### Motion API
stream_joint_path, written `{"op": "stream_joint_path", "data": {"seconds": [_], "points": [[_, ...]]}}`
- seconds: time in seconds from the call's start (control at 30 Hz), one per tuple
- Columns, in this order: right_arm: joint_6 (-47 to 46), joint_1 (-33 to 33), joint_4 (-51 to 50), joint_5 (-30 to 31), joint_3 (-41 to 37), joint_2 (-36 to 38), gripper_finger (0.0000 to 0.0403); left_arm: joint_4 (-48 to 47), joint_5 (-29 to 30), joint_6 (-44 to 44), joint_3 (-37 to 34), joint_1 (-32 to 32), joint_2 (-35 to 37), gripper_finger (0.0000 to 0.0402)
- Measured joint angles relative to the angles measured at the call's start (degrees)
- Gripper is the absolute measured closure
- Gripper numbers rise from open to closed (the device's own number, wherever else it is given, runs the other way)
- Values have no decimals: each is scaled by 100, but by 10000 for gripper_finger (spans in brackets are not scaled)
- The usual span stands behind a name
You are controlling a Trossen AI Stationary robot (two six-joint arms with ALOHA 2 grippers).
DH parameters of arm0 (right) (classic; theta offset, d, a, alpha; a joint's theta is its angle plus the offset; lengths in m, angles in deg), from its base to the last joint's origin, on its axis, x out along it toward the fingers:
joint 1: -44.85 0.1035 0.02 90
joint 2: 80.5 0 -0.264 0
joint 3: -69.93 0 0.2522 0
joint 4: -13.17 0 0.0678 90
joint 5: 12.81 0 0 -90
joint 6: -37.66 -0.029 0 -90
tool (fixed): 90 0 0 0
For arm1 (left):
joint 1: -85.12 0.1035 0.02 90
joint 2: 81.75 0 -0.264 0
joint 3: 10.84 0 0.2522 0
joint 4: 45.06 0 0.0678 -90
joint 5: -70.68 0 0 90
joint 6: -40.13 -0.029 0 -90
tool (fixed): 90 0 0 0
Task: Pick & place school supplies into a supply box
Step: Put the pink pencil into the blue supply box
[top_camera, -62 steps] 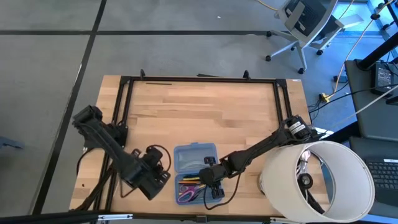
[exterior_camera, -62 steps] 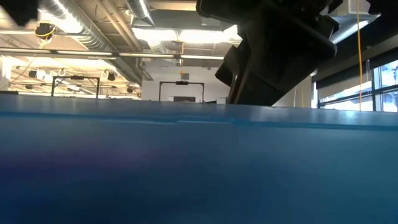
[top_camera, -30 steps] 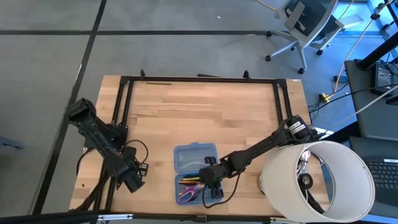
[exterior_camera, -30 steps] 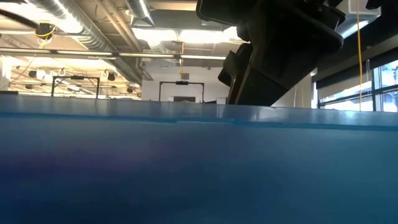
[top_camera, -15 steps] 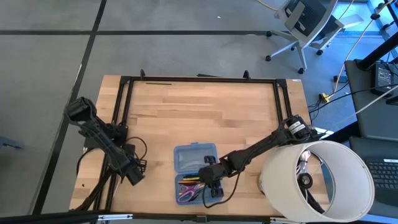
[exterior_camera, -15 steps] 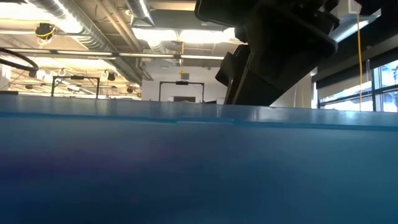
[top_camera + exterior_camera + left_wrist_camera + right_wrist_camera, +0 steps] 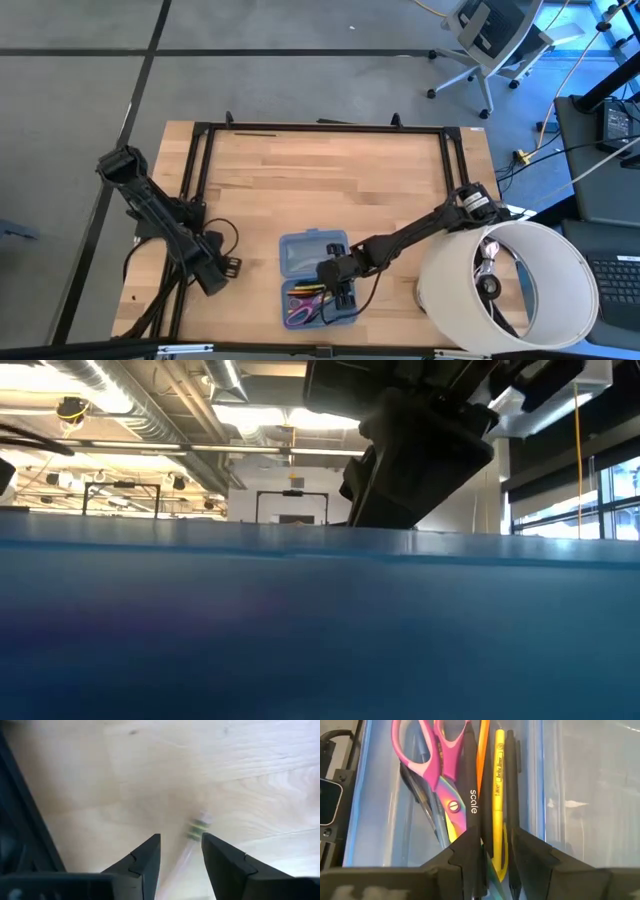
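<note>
I have the right gripper [image 7: 496, 851] down over the near half of the supply box [image 7: 314, 252], fingers apart around a black pen [image 7: 492, 795] lying among the scissors [image 7: 436, 765] and yellow highlighter [image 7: 499, 775]. My left gripper [image 7: 181, 865] hangs parted above a clear pen [image 7: 192, 840] near the table's [image 7: 330, 170] left edge.

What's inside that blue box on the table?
The supply box holds pink-handled scissors, a black pen, a yellow pen and an orange stick. The right gripper hides their lower ends.
</note>
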Motion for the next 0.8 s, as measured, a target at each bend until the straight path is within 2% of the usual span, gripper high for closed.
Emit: {"op": "stream_joint_path", "data": {"seconds": [0.17,0.4,0.63,0.8], "points": [[242,-63,-2,0,0,0,277,472,446,-288,10,30,-166,291],[319,-132,13,4,0,0,277,384,145,-574,88,164,-750,331],[423,-158,20,6,0,0,277,412,217,-686,111,361,-668,362],[425,-169,23,7,0,0,277,476,58,-1249,113,644,-622,392]]}}
